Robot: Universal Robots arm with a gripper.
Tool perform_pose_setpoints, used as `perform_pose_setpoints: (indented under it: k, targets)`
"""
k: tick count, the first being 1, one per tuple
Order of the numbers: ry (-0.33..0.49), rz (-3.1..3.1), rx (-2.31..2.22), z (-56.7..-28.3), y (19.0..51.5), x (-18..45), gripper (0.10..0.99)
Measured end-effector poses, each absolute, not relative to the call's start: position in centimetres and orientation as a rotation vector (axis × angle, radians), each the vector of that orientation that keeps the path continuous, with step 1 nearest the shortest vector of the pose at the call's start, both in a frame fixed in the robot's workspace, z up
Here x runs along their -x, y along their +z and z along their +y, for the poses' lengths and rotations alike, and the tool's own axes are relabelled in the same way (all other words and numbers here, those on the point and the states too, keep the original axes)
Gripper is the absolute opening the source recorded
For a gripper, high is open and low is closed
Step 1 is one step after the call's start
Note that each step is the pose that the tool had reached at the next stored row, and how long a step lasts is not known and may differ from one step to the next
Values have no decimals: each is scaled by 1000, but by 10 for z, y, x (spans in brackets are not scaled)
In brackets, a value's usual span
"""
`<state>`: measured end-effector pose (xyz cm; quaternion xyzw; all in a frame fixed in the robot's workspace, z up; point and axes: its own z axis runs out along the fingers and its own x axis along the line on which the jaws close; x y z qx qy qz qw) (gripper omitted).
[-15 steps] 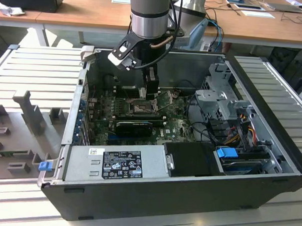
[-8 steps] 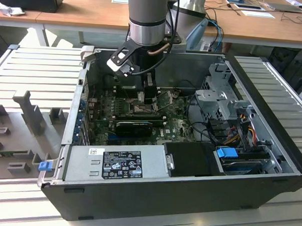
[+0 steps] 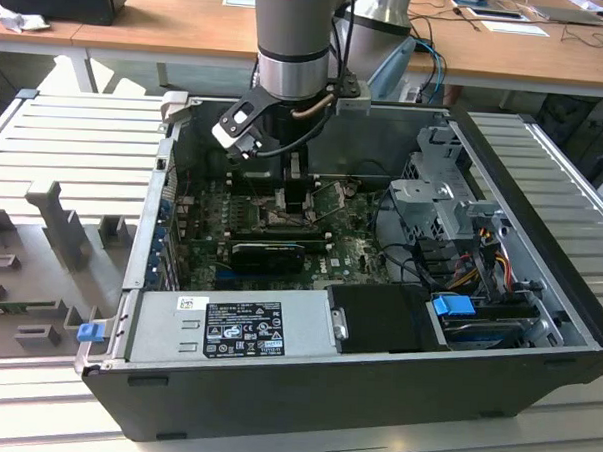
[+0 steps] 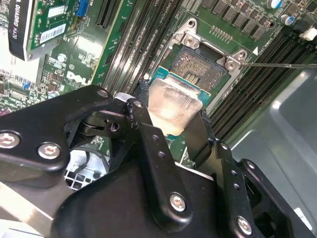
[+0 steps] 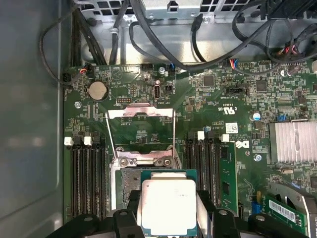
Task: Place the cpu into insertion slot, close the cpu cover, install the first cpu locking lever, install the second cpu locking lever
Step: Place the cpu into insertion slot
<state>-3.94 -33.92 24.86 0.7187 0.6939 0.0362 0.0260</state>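
My gripper (image 4: pixel 173 113) is shut on the cpu (image 4: pixel 174 105), a flat silver-topped square chip on a green base, gripped by two opposite edges between black fingers (image 4: pixel 143 104). In both wrist views the cpu (image 5: pixel 168 206) hangs above the board and overlaps one edge of the insertion slot (image 4: pixel 204 67), whose dark contact field lies bare inside its silver rim. The insertion slot (image 5: pixel 125 184) is partly hidden by the chip. The cpu cover (image 5: pixel 141 113) stands swung open beyond the slot. In the exterior view the gripper (image 3: pixel 295 194) reaches down into the open computer case (image 3: pixel 541 236).
Black memory slots (image 5: pixel 86 178) flank the socket on both sides. A graphics card (image 3: pixel 268 255), a power supply (image 3: pixel 232 323), a drive cage (image 3: pixel 438 197) and cable bundles (image 5: pixel 208 44) crowd the case. A finned heat sink (image 5: pixel 292 141) and a coin battery (image 5: pixel 97 90) sit on the board.
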Motion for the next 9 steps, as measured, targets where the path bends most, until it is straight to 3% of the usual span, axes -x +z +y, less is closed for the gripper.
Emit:
perform_pose_setpoints:
  k: [9]
  targets:
    - [112,2138,-2227,-339,243,39,525]
